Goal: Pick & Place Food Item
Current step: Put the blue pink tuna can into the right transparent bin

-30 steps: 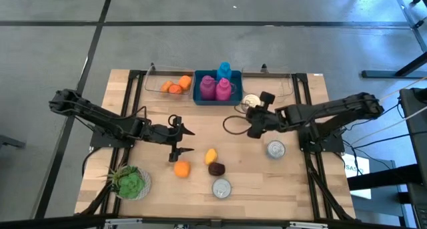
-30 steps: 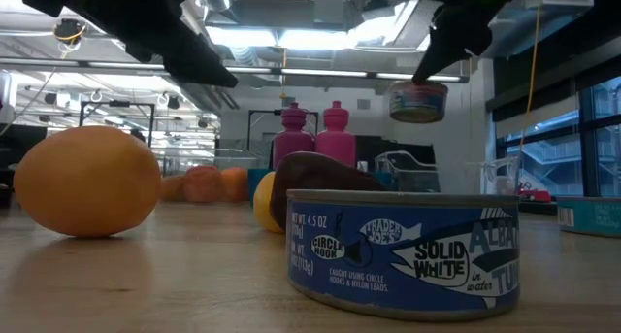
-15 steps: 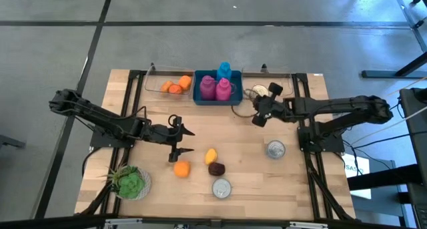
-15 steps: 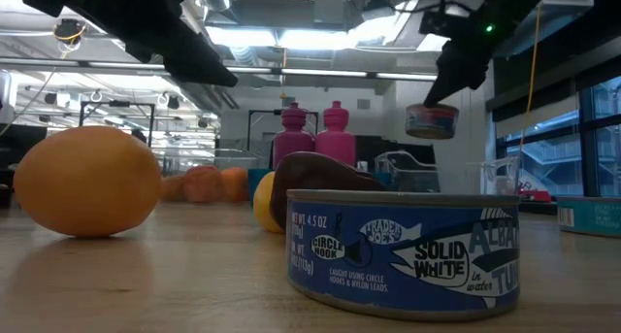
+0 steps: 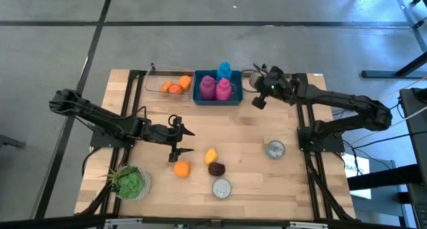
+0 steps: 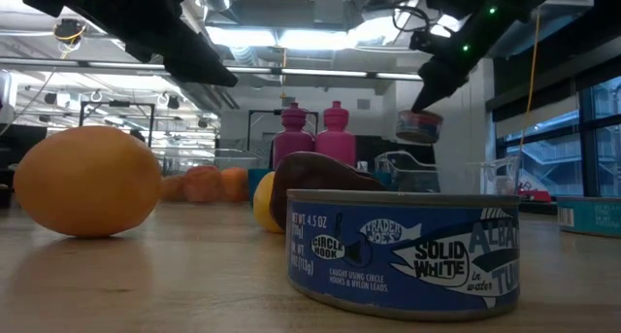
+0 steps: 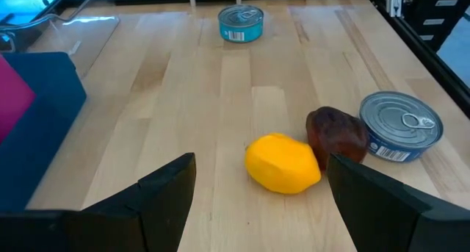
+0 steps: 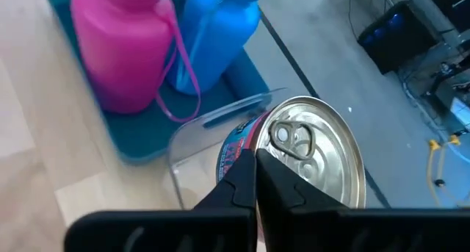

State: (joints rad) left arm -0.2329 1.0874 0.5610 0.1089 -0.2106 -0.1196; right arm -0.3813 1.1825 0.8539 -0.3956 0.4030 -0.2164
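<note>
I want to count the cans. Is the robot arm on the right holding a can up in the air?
Yes, the right gripper is shut on the can, which hangs above the table in the low view.

Light wooden slatted table (image 5: 247,129) on a black metal frame. Resting on it: at 12 o'clock, a blue rectangular bin (image 5: 217,97); at 11 o'clock, a clear plastic tray (image 5: 155,86); at 8 o'clock, a green leafy vegetable (image 5: 129,182); toward 6 o'clock, a round orange fruit (image 5: 181,168), a yellow lemon (image 5: 211,155), a dark brown lump (image 5: 216,168) and a silver-lidded tin can (image 5: 221,187); at 4 o'clock, a second silver tin can (image 5: 275,149).
</note>
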